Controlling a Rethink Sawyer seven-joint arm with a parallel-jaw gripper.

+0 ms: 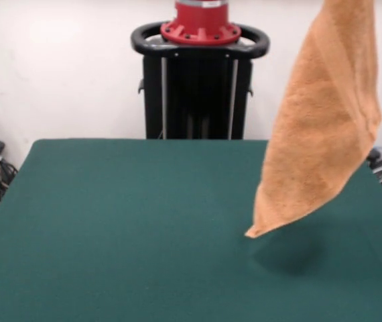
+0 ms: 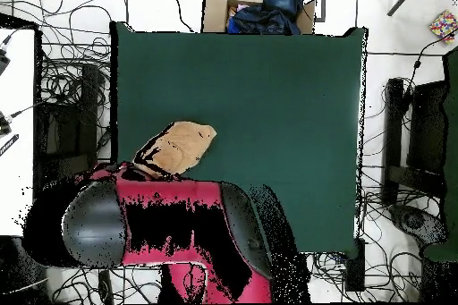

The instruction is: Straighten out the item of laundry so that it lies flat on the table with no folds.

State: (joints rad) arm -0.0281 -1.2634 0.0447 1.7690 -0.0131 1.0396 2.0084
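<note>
The orange-tan towel (image 1: 325, 121) hangs in the air over the right side of the dark green table (image 1: 124, 221) in the front view. Its top runs out past the picture's top edge and its lowest corner hangs just above the tabletop, over a shadow. In the overhead view the towel (image 2: 179, 147) shows as a bunched tan patch near the table's left edge (image 2: 268, 96), right by the end of the red and black arm (image 2: 170, 221). The gripper itself is hidden in both views. No tag shows, but a woven band shows along the towel's right side in the front view.
The robot's black pedestal with its red base (image 1: 200, 74) stands behind the table's far edge. A cardboard box with dark blue cloth (image 2: 264, 8) sits beyond the table's top edge in the overhead view. Cables (image 2: 63, 96) and black stands (image 2: 420, 140) lie around the table.
</note>
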